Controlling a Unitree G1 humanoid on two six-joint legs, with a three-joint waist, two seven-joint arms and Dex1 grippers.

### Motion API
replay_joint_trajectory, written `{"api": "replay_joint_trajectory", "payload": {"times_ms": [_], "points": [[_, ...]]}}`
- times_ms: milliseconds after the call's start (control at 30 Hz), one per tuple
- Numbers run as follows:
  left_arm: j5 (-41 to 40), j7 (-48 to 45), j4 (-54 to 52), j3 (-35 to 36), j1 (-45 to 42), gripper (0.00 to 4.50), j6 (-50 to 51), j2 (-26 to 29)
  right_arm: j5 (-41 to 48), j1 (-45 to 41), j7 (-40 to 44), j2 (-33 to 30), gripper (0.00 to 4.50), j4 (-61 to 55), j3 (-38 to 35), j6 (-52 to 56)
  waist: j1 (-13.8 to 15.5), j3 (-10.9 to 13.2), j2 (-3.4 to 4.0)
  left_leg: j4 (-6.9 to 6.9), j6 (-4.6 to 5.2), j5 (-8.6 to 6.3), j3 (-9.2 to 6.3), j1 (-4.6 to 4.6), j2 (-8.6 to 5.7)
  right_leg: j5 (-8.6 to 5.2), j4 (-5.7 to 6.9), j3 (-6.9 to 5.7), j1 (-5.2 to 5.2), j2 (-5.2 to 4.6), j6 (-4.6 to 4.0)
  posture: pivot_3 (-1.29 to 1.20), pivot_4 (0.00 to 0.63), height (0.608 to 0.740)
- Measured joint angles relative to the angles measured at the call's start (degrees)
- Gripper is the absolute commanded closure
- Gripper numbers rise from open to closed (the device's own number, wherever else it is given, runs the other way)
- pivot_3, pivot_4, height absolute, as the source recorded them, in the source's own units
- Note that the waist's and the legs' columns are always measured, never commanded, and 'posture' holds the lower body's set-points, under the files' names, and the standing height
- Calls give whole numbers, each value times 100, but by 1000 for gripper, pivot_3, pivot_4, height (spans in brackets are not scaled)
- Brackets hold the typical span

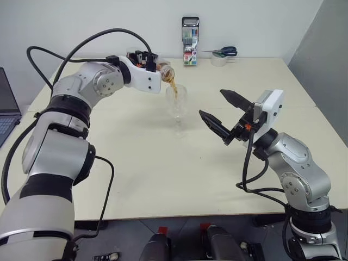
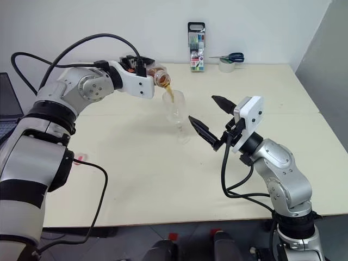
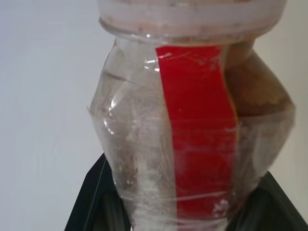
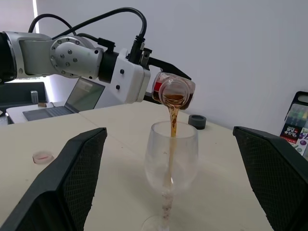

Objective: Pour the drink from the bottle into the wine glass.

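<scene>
1. My left gripper (image 4: 156,65) is clamped on the bottle (image 4: 174,91), tipped over the glass (image 4: 171,161).
2. Drink (image 4: 172,122) is streaming in, so we're mid-pour.
3. Right gripper (image 1: 223,112) hangs spread wide beside the glass, holding nothing.
4. Next I'd guess: tip back before it overfills.

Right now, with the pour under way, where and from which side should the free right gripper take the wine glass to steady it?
Probably the thin stem, just below the bowl of the wine glass, coming from the robot's right side, where the open right gripper already faces it. The bowl is wide and rounded, and the drink streams in from the bottle above the rim, so the top should stay free.
</scene>
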Motion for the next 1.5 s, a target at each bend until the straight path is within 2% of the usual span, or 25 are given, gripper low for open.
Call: {"api": "replay_joint_trajectory", "payload": {"times_ms": [1500], "points": [[761, 910, 257, -603, -394, 2670, 34, 62, -15, -4, 113, -71, 0, 101, 20, -107, 0, 0, 0, 4, -1, 1, 1, 0, -4, 0, 6, 1, 0, -3, 1, 0, 150, 740]]}}
